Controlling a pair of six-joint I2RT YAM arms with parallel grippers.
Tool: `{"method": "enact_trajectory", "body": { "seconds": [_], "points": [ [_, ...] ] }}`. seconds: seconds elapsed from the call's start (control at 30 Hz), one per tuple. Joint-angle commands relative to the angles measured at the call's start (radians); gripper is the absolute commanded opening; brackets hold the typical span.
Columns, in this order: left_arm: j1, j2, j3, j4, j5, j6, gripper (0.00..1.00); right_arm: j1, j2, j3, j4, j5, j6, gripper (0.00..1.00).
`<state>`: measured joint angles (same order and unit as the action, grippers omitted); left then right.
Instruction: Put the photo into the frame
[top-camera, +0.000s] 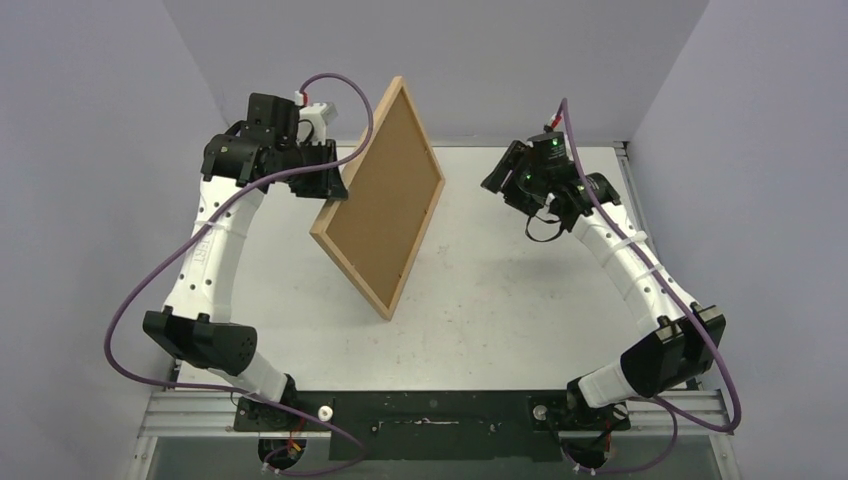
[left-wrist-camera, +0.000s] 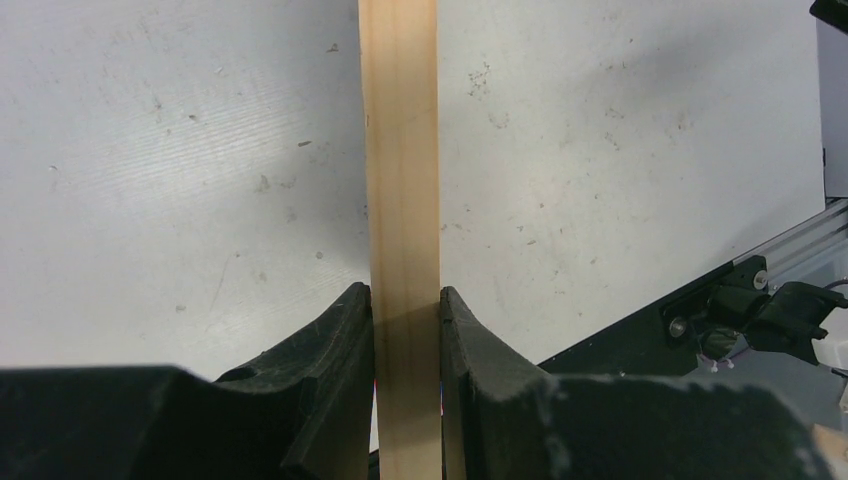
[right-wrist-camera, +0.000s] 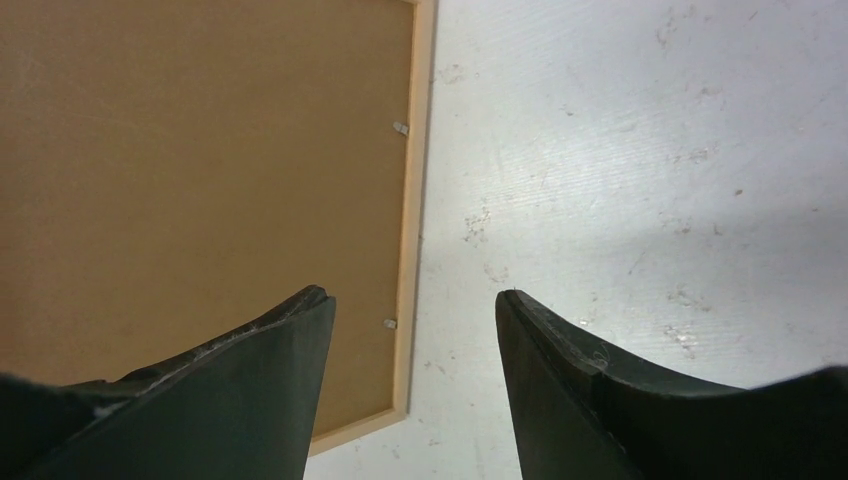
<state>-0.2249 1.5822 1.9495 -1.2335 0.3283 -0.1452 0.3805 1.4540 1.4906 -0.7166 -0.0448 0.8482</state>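
The frame is tilting up mid-picture in the top view, brown backing board showing. The left gripper is pinching its pale rail tight, probably so the back is reachable. The right gripper is hanging partly open and empty at upper right. I'm not seeing the photo anywhere. Scuffed white table underneath, grey walls behind.

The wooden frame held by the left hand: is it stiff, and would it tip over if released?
Probably stiff: the frame looks flat though the left hand pinches only one rail. Likely light, as that single edge grip carries it. Released, it would probably topple, since it is tilted on edge.
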Motion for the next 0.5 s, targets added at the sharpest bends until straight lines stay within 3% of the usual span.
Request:
{"method": "enact_trajectory", "body": {
  "seconds": [0.0,0.47],
  "points": [
    [-0.050,-0.012,0.063,0.021,-0.049,0.007,0.00,0.011,-0.002,0.048,0.040,-0.071,0.092,0.61],
    [-0.361,0.022,0.145,-0.050,-0.480,0.078,0.00,0.074,0.042,0.133,0.134,-0.124,0.182,0.66]
  ]
}}
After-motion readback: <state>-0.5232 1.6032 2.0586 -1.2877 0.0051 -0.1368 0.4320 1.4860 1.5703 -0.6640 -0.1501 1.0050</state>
